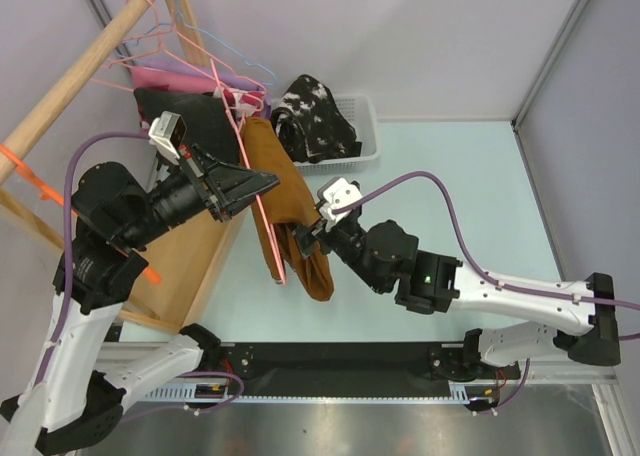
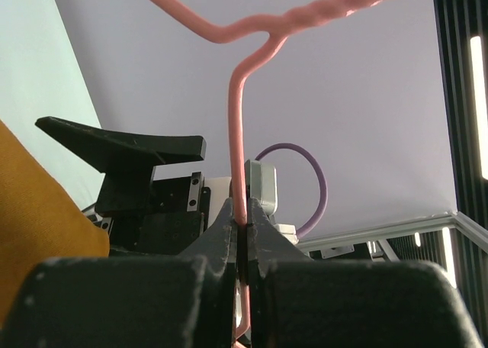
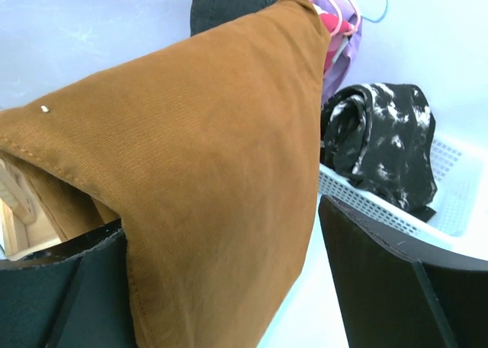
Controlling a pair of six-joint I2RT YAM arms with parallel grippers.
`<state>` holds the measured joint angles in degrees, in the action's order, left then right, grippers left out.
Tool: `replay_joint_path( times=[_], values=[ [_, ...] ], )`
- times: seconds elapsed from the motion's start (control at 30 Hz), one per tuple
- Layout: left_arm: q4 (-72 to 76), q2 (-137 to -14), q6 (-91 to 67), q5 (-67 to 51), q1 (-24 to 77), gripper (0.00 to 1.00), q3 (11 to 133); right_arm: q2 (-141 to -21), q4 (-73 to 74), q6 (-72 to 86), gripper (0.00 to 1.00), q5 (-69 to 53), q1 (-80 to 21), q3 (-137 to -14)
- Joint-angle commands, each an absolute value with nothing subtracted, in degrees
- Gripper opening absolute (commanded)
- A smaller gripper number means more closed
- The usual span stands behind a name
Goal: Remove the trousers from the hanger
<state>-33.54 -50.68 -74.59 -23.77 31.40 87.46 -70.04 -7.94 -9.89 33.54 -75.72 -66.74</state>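
Our left claw pinches the pink hanger; our right claw gapes wide around the rust-brown trousers hanging from it above the desk's left side. The black printed trousers lie in the basket at the far edge.

The hanger is cut off by the left wrist view's top edge, the brown trousers by the right wrist view's bottom edge.

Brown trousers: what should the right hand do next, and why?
Probably close the right gripper on the brown trousers: its jaws stand open on both sides of the cloth, and the left gripper pinches the hanger.
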Motion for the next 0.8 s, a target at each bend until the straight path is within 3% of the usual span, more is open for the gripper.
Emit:
replay_joint_path(
  times=[0.0,0.2,0.33,0.63,0.67,0.77],
  values=[
    [-23.20,-49.48,-73.48,-25.66,32.08,0.00,91.84,-73.28,-17.64,-11.15,0.82,35.14,-75.15,-66.80],
    [-23.20,-49.22,-73.56,-25.75,32.34,0.00,91.67,-78.22,-29.42,-15.02,0.77,35.77,-75.23,-66.88],
    [-23.20,-49.13,-73.56,-25.84,32.61,0.00,91.58,-80.42,-36.11,-19.15,0.64,37.62,-76.20,-66.53],
    [-23.03,-48.78,-73.48,-26.10,32.96,0.00,90.70,-80.07,-41.04,-17.14,0.54,29.10,-75.24,-65.22],
    [-22.94,-48.69,-73.56,-26.10,33.05,0.00,90.62,-80.33,-42.09,-17.23,0.42,28.92,-75.15,-65.30],
    [-22.94,-48.43,-73.56,-26.02,33.05,0.00,90.26,-81.03,-44.81,-18.45,0.25,28.65,-75.15,-65.30]
  ],
)
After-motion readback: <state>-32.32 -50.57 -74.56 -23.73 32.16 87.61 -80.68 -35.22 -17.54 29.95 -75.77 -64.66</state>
